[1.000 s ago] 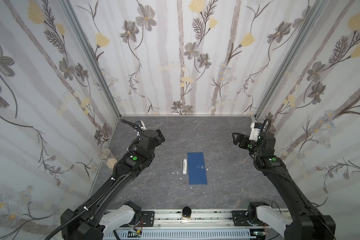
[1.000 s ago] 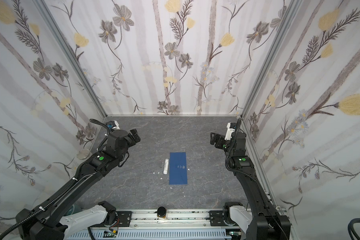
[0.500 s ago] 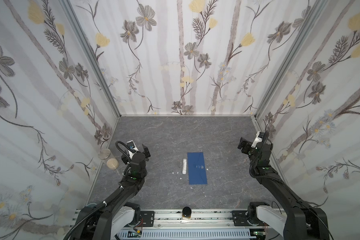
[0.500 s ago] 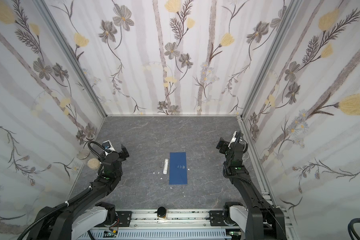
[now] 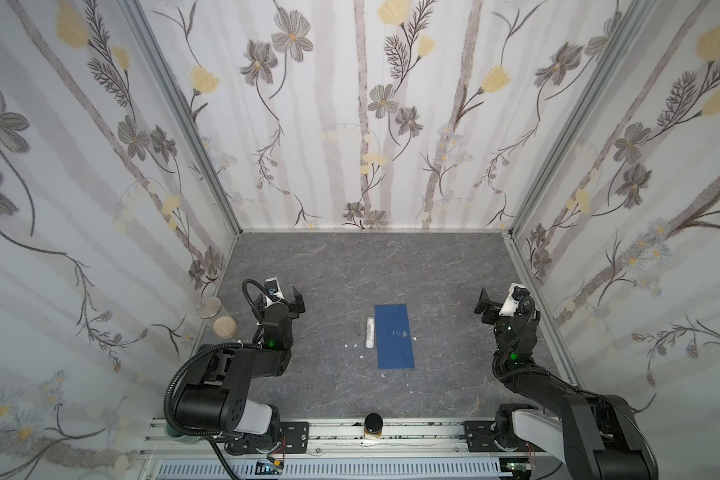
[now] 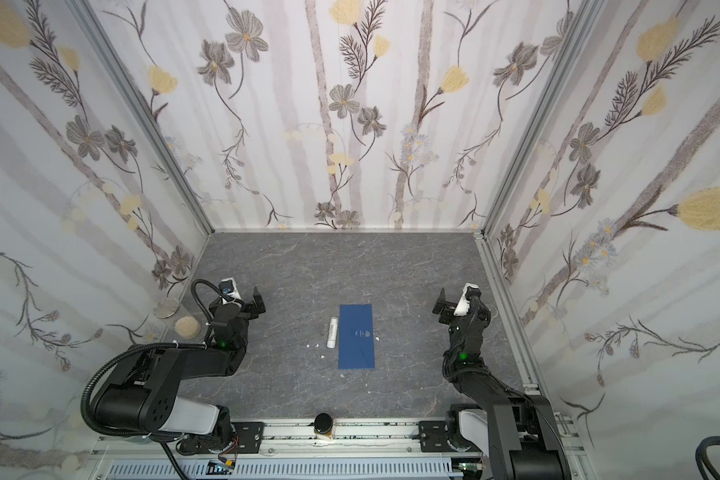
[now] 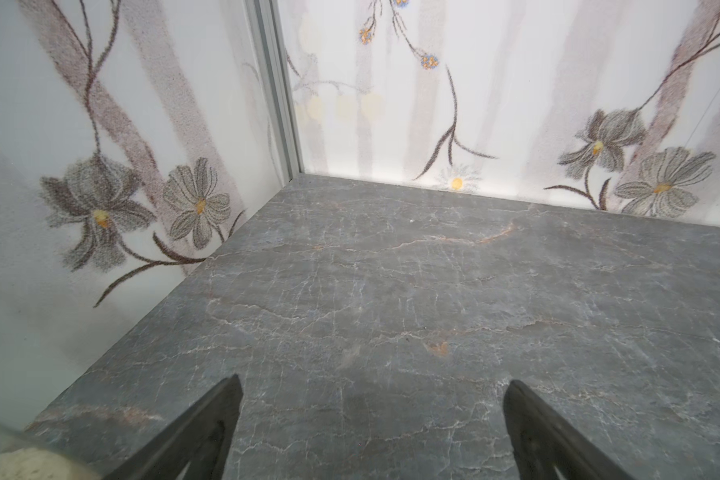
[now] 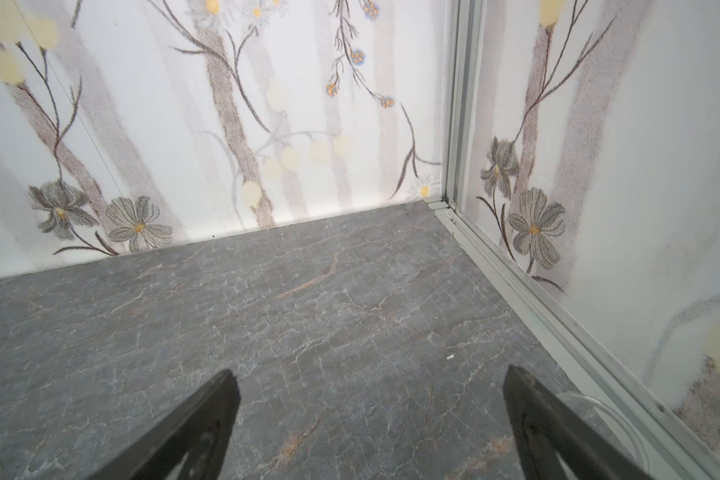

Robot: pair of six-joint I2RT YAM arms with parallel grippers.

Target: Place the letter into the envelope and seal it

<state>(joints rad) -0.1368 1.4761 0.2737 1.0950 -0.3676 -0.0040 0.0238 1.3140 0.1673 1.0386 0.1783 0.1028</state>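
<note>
The envelope (image 5: 394, 336) (image 6: 356, 336) lies flat on the grey worktop (image 5: 350, 270), long side running front to back, closed into a plain blue rectangle with a small pale mark near its middle. A white glue stick (image 5: 369, 331) (image 6: 332, 332) lies just beside its left edge, parallel to it, and a few white scraps (image 5: 354, 345) dot the worktop left of the stick.

The left fingers (image 5: 298, 298) stand well to the left of the envelope, near the side wall. They are spread wide and empty, and the left wrist view shows only bare worktop between them (image 7: 217, 424). The right fingers (image 5: 484, 300) stand well to the envelope's right – likewise spread wide (image 8: 208, 419), nothing between them.

Farther left than the left fingers, against the wall, sits a clear jar (image 5: 208, 308) with beige contents at its bottom. In front of the envelope, on the rail, stands a black-lidded jar (image 5: 373, 424).
</note>
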